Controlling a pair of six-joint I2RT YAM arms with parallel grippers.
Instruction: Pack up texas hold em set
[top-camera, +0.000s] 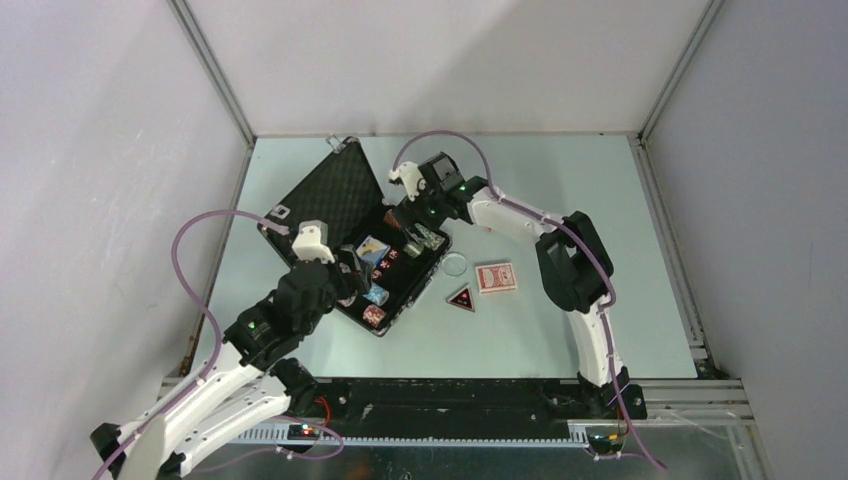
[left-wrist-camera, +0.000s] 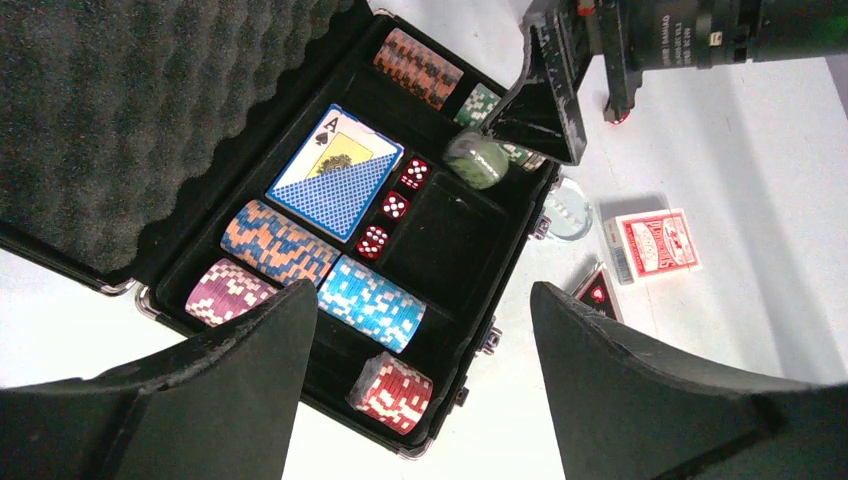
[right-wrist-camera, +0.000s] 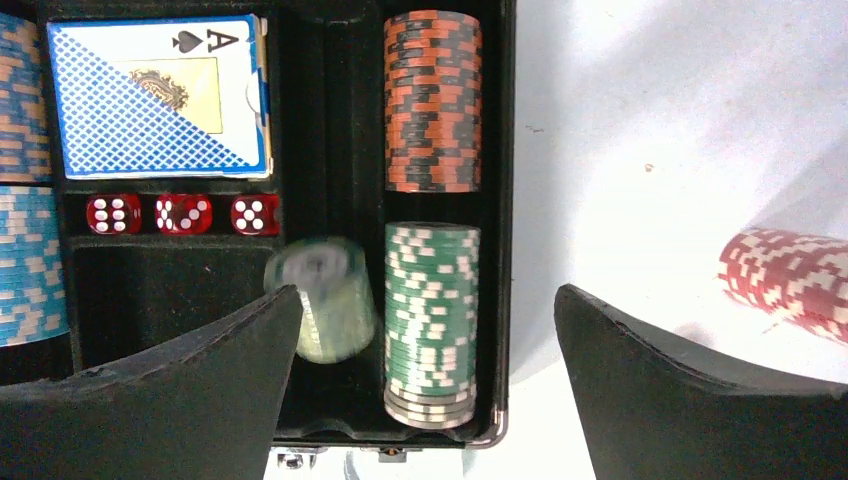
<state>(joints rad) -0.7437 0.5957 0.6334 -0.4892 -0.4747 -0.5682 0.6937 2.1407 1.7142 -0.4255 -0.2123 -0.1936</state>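
Top view: the black case (top-camera: 400, 300) lies open left of the desk's (top-camera: 560, 190) middle, its foam lid (top-camera: 335, 195) toward the far left corner. The red deck (top-camera: 495, 277) and the triangle (top-camera: 460, 298) lie outside it, nearer the right edge.

Left wrist: the left claw (left-wrist-camera: 425, 370) gapes empty over the case, which holds chip stacks (left-wrist-camera: 278, 243), three red dice (left-wrist-camera: 395, 205) and a blue deck (left-wrist-camera: 335, 172) marked "A" with a spade.

Right wrist: the right claw (right-wrist-camera: 430, 370) is spread, gripping nothing, over a green stack (right-wrist-camera: 432, 315). Beside that sits a blurred pale lump (right-wrist-camera: 325, 295), probably chips.

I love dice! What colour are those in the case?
Red dice with white dots; right wrist view.
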